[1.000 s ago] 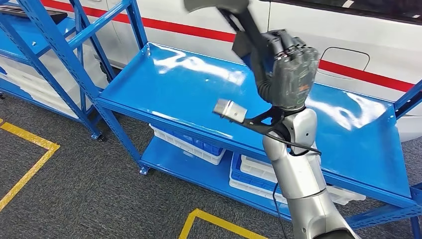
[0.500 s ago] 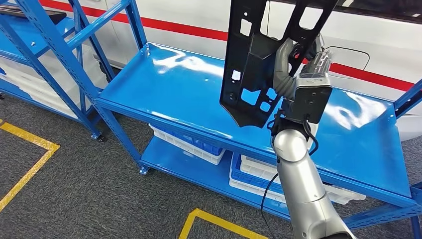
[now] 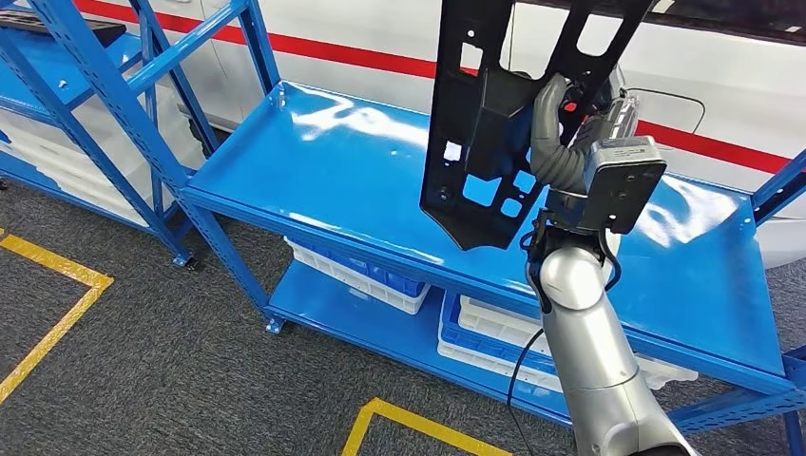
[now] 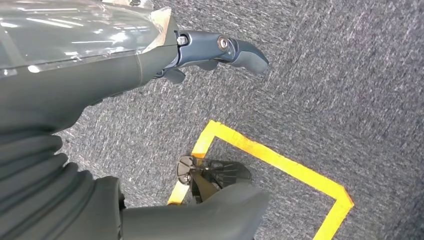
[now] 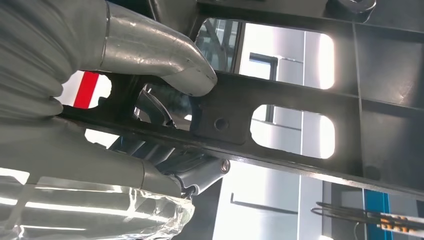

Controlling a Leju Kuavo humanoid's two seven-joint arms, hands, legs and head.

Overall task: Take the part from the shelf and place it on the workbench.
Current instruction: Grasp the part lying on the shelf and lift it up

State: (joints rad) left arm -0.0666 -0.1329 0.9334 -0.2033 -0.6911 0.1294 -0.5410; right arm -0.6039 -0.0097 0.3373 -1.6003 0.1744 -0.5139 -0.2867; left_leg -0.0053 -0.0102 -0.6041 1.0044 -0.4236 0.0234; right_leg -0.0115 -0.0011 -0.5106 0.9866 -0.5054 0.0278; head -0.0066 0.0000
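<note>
The part (image 3: 480, 123) is a flat black plastic panel pierced with cut-outs, held upright above the blue shelf (image 3: 323, 171), its tapered end pointing down.

The silver right arm is raised upright, its grey right hand (image 3: 561, 133) gripping a flat black perforated plastic part (image 3: 485, 123); the left hand (image 4: 150, 55) hangs downward, fingers apart
</note>
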